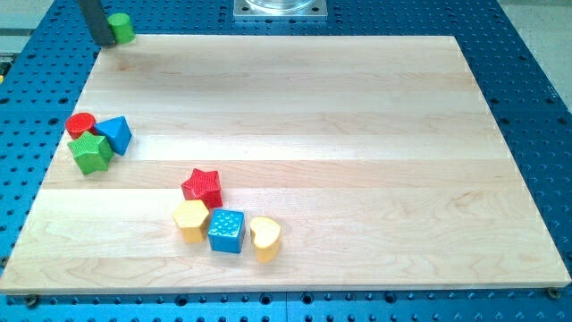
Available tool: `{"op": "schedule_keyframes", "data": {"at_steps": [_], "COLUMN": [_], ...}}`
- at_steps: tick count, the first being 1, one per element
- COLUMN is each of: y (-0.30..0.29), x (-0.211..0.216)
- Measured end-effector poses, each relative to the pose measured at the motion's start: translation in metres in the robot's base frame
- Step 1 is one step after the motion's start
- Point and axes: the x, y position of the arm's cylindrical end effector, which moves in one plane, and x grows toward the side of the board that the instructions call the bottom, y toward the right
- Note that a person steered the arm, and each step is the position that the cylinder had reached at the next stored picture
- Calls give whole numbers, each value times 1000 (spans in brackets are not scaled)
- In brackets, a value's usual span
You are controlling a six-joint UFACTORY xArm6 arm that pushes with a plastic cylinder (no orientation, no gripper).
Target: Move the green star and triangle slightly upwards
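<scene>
The green star point(91, 153) lies at the board's left edge. The blue triangle point(115, 134) touches it on its upper right, and a red cylinder point(80, 124) touches it from above. My tip point(104, 42) is at the board's top left corner, far above this cluster. It stands just left of a green cylinder point(121, 27) and seems to touch it.
The wooden board point(313, 134) lies on a blue perforated table. Low and left of centre sits a second cluster: a red star point(203, 186), a yellow hexagon point(190, 220), a blue cube point(226, 230) and a yellow heart point(264, 237). A metal mount point(280, 9) is at the view's top.
</scene>
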Motion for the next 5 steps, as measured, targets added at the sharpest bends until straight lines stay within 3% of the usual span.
{"op": "schedule_keyframes", "data": {"at_steps": [5], "y": [25], "x": [57]}}
